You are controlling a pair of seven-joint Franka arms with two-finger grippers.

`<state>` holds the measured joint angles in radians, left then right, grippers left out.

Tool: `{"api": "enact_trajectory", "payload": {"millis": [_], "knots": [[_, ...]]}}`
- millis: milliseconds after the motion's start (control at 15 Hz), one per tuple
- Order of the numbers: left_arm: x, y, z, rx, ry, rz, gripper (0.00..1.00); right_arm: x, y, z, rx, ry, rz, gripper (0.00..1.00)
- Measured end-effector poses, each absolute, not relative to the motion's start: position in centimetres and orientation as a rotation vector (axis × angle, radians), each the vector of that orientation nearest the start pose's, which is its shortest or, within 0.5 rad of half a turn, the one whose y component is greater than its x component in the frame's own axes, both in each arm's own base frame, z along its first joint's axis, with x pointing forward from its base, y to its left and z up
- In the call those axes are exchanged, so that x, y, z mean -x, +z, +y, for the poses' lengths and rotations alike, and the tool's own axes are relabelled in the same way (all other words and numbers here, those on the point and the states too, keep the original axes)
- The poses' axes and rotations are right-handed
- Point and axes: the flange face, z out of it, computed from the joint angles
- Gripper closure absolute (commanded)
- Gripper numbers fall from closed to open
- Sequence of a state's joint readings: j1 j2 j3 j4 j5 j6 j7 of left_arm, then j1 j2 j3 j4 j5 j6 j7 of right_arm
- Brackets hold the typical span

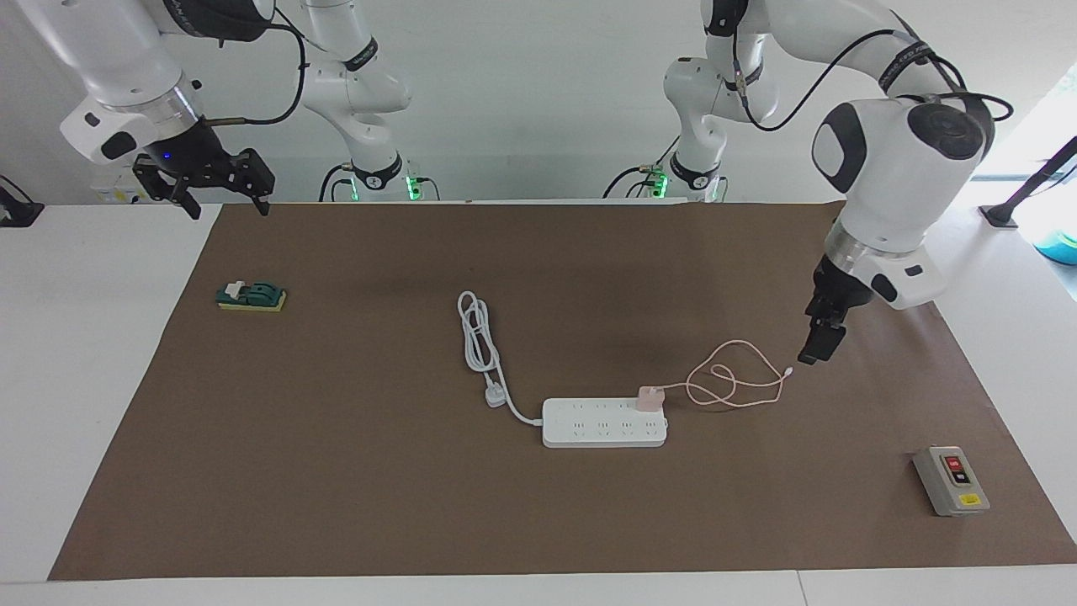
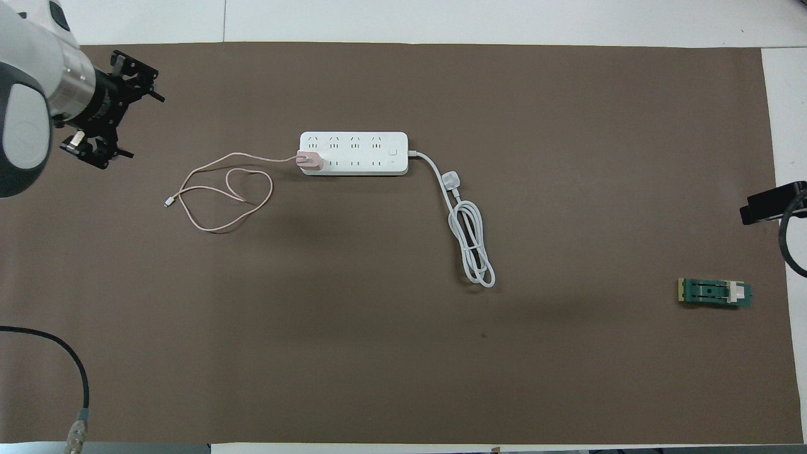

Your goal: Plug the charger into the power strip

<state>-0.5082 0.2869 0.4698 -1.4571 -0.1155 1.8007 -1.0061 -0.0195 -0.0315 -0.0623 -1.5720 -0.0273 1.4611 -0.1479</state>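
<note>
2 rows of sockets mark the flat white power strip (image 1: 604, 422); the pink cube charger (image 1: 649, 398) sits plugged at its left-arm end. Left tool (image 1: 820, 341) hangs open, empty. From overhead, the strip's long axis lies across the worktop (image 2: 403, 353); right tool (image 1: 220, 187) waits open.

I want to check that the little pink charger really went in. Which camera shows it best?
The overhead view: the charger sits on the end socket of the power strip, its pink cable looping away, nothing covering it. The facing view shows the charger side-on, standing up from the power strip, but not the socket under it.
</note>
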Motion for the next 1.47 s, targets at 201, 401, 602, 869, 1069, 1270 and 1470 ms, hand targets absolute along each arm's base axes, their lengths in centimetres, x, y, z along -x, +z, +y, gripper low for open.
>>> {"api": "enact_trajectory", "payload": {"millis": [201, 401, 602, 869, 1069, 1270, 1470], "knots": [[-63.4, 56.2, -2.5, 2.893, -0.089, -1.286, 0.00, -53.1, 63.2, -4.7, 3.153, 0.129, -0.101, 0.00], [-62.0, 58.0, 1.3, 2.987, -0.053, -1.064, 0.00, -53.1, 63.2, -4.7, 3.153, 0.129, -0.101, 0.00], [-59.8, 59.9, 3.6, 3.078, 0.015, -0.793, 0.00, -53.1, 63.2, -4.7, 3.153, 0.129, -0.101, 0.00], [-57.9, 61.0, 5.1, 3.116, 0.100, -0.649, 0.00, -53.1, 63.2, -4.7, 3.153, 0.129, -0.101, 0.00], [-57.2, 61.7, 5.1, 3.122, 0.123, -0.645, 0.00, -53.1, 63.2, -4.7, 3.153, 0.129, -0.101, 0.00], [-56.7, 62.9, 4.4, 3.142, 0.096, -0.618, 0.00, -53.1, 63.2, -4.7, 3.153, 0.129, -0.101, 0.00], [-56.6, 62.7, 3.7, 3.165, 0.105, -0.588, 0.00, -53.1, 63.2, -4.7, 3.153, 0.129, -0.101, 0.00]]}}
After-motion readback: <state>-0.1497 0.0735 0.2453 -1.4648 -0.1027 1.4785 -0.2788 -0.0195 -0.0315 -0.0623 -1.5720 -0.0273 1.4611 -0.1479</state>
